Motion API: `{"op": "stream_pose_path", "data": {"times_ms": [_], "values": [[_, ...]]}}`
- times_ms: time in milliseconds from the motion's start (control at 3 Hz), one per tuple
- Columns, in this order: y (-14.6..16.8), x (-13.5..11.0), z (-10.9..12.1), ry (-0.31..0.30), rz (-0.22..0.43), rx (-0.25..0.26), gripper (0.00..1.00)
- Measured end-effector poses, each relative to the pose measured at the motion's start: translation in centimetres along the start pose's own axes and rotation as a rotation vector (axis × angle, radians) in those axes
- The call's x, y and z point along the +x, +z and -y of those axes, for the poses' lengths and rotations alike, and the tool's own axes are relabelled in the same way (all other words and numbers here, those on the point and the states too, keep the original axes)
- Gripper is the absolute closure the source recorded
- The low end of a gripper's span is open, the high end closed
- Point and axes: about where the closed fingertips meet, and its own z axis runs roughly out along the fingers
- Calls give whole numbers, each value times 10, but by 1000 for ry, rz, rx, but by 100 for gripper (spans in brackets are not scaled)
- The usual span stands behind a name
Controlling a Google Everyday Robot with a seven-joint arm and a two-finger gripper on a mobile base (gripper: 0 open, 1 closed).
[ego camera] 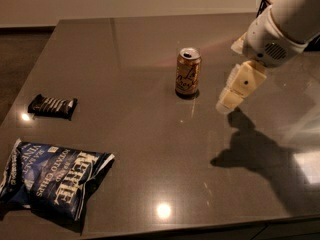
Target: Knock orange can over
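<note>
The orange can (188, 72) stands upright near the middle of the dark grey table (150, 149), its silver top and opening facing up. My gripper (226, 104) hangs from the white arm that enters from the upper right. Its cream fingers point down and left. It is to the right of the can, a short gap away and not touching it, well above the table top.
A dark candy bar (52, 106) lies at the left of the table. A blue Kettle chip bag (50, 176) lies at the front left corner. A black wire object (265, 4) sits at the far right edge, mostly behind the arm.
</note>
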Motion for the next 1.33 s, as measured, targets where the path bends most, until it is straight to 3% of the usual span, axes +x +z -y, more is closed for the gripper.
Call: {"op": "stream_pose_path", "data": {"times_ms": [667, 1333], "values": [[57, -42, 44, 155, 126, 54, 0], [91, -65, 70, 207, 140, 97, 0]]}}
